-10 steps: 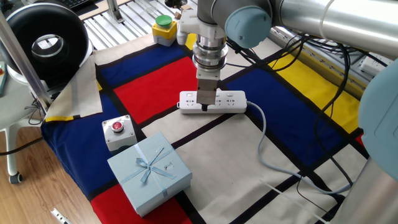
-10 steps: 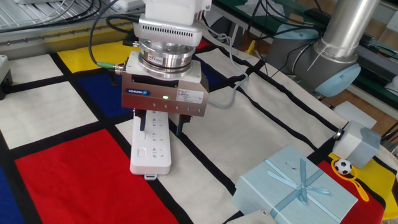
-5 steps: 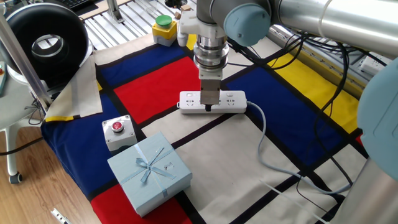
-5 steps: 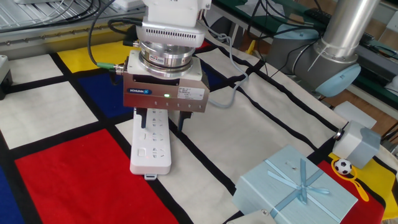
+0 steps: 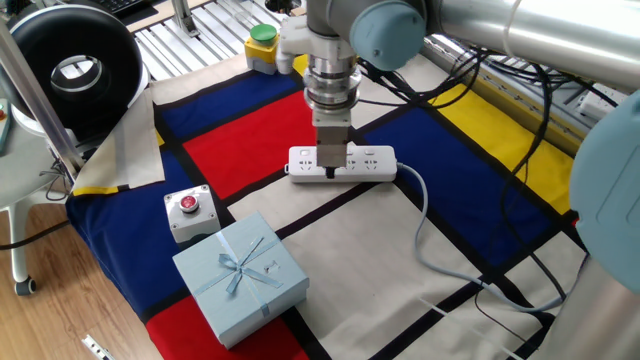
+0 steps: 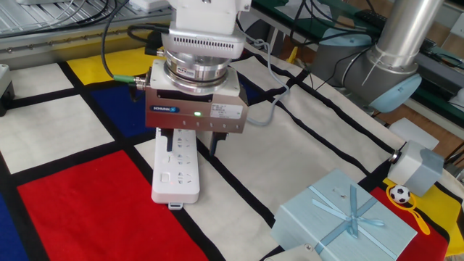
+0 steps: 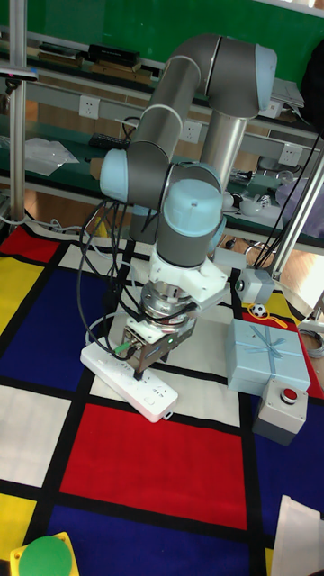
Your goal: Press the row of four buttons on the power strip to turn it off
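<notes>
The power strip (image 5: 345,163) lies flat and white on the checked cloth, and it also shows in the other fixed view (image 6: 176,172) and the tall view (image 7: 126,375). Along its back edge run the small white buttons (image 6: 167,156); only some of the four buttons show, the others are under the gripper. My gripper (image 6: 191,143) points straight down over the strip's middle, open, with one finger (image 6: 167,138) low over the button row and the other (image 6: 214,143) beside the strip's edge. The gripper (image 5: 330,172) hides the strip's centre. Whether a fingertip touches a button I cannot tell.
A blue gift box (image 5: 240,275) and a grey box with a red button (image 5: 190,212) stand in front of the strip. A yellow box with a green button (image 5: 263,47) sits at the back. The strip's grey cable (image 5: 425,225) trails right.
The gripper moved slightly right along the strip, then back left to about where it was. The power strip has not moved.
</notes>
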### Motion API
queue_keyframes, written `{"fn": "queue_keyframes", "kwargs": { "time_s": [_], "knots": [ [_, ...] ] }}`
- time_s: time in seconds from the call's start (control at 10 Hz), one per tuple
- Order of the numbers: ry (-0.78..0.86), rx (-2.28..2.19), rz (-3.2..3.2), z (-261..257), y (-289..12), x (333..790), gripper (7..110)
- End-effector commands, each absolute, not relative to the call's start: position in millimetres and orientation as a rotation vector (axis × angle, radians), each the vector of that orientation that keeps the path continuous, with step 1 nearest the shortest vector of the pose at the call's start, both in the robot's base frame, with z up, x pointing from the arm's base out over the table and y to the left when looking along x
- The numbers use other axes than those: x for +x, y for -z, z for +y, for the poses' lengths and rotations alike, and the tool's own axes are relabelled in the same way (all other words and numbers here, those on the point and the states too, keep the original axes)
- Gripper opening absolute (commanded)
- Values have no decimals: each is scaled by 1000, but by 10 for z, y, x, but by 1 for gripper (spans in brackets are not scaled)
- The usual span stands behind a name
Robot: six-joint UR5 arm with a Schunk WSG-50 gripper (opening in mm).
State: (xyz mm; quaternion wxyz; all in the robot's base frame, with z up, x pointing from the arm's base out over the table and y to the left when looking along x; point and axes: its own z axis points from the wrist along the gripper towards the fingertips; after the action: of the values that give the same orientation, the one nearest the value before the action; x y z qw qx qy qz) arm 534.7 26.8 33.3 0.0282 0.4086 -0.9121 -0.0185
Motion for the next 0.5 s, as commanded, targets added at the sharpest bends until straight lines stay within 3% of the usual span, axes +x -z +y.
{"fn": "queue_keyframes", "kwargs": {
  "time_s": [0.0, 0.4],
  "knots": [
    [69, 1235, -2846, 545, -344, 5550, 66],
    [57, 1207, -2878, 717, -198, 5733, 66]
  ]
}}
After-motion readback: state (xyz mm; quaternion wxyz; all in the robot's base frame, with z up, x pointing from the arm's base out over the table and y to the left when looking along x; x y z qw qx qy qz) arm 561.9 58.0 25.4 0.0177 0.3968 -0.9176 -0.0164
